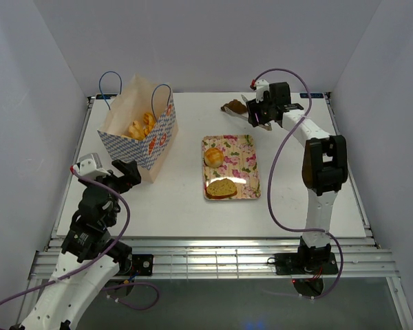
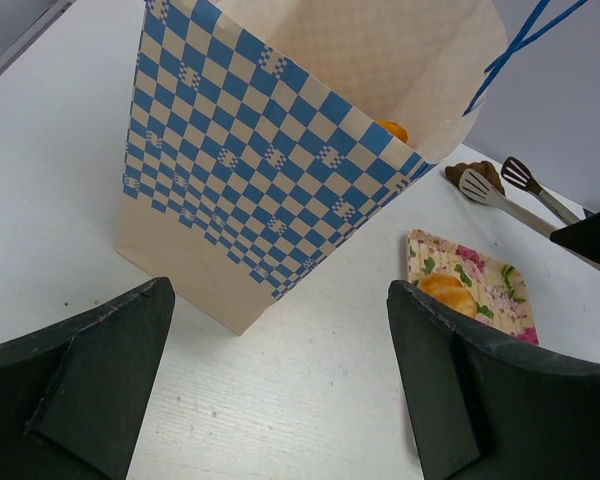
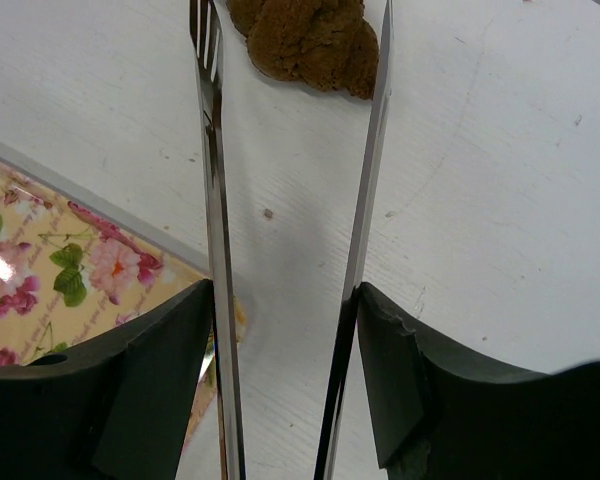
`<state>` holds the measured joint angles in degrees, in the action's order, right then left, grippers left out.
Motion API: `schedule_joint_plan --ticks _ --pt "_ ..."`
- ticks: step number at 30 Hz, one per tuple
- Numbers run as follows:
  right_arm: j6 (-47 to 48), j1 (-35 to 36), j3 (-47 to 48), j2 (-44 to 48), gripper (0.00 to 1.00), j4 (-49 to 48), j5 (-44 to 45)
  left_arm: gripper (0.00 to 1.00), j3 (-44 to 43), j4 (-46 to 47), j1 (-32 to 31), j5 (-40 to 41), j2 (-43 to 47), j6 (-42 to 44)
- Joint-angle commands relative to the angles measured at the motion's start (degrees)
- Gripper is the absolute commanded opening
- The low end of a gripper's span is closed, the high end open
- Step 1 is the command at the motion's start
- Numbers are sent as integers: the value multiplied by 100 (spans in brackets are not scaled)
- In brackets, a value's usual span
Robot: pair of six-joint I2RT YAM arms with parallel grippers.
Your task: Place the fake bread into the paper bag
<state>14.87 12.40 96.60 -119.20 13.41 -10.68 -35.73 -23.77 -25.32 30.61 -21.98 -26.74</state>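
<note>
**Holding tongs around a dark toy bread, across from a checkered paper bag**

Showing one white table (image 1: pixel 186 206) from above. Showing one paper bag (image 1: pixel 134 150) standing upright at the back left, tan with blue-and-white checkered sides, bearing orange-red marks too small for reading and two thin blue cord handles (image 1: pixel 111 72). Showing one floral tray (image 1: pixel 251 148) lying at the centre. Aiming the left gripper (image 2: pixel 280 295) at the bag's near side, jaws spread wide and gripping nothing. Pinching one pair of metal tongs (image 3: pixel 212 200) between the fingers of the right gripper (image 3: pixel 280 295) at the back right. Counting the toy breads: a glossy cluster of golden-orange twisted breads (image 1: pixel 141 126) lying inside the bag, too bunched for counting; one round golden bun (image 1: pixel 214 157) and one flat brown-crusted slice (image 1: pixel 221 187) lying on the tray; one lumpy dark brown bread (image 3: pixel 305 35) lying on the bare table beyond the tray, sitting between the tong tips.
</note>
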Motion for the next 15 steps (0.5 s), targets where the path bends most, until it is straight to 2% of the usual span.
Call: schedule_joint_plan --ticks 1,8,12,15 --pt "191 -27 509 -191 64 56 -295 98 57 118 -25 -29 -52 73" --pt "174 -98 931 -508 63 276 -523 98 57 127 -25 -29 -70 90" --pt "139 -107 966 -613 57 337 -637 98 57 127 -25 -38 -61 90" --pt "147 -107 975 -666 56 347 -638 98 57 136 -25 -38 -52 99"
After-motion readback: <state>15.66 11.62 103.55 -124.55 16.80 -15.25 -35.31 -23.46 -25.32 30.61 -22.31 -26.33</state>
